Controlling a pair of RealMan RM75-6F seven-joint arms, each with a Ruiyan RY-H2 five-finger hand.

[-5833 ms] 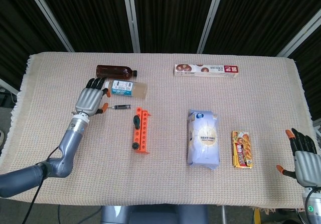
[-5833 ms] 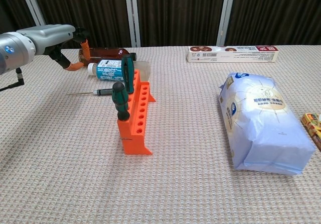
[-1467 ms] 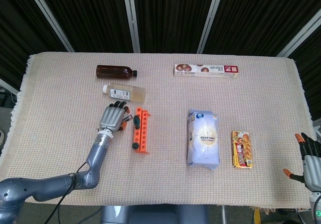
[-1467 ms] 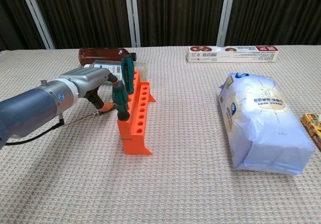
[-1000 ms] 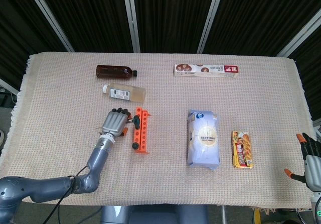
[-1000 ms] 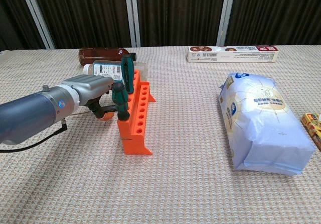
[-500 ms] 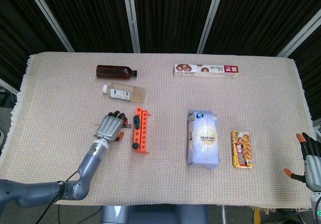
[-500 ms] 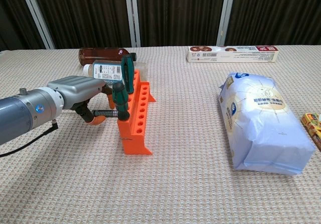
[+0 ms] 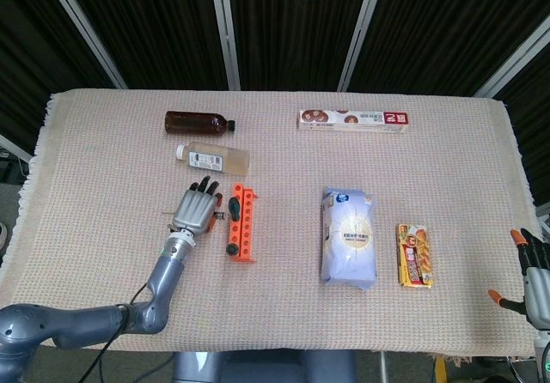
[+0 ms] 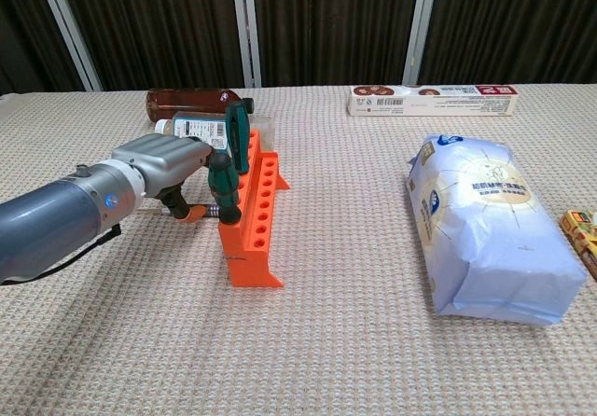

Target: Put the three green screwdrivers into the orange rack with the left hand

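- screwdrivers and their orange rack [image 10: 250, 218] are located left of centre on the woven table cover [image 9: 284, 297]; the items are listed below from largest to smallest.
- table cover: a beige woven cloth is spread over the whole work surface.
- white-and-blue bag [image 9: 348, 237]: laid flat, right of centre, well apart from the rack.
- left arm [image 10: 56, 222]: extended low over the cloth from the near left toward the rack.
- long red-and-white box [image 9: 352, 119]: laid along the far edge of the cloth.
- brown bottle [image 9: 198, 124]: laid on its side at the far left; a clear bottle [image 9: 215, 155] with a printed label is laid just in front of it.
- orange rack: stood on the cloth with its row of holes run from near to far.
- left hand [image 10: 173, 169]: placed just beside the left side of the rack, fingers curled; a third screwdriver [image 10: 209, 213] is pinched between thumb and fingers, held level and touching the rack's side.
- yellow snack packet [image 9: 413, 254]: laid beside the bag, on its right.
- right hand [image 9: 534, 273]: seen at the near right edge in the head view, fingers spread, nothing held.
- seated screwdrivers: one dark green handle [image 10: 225, 187] is stood upright in a near hole, and a second green handle [image 10: 240, 134] is stood upright at the far end of the rack.
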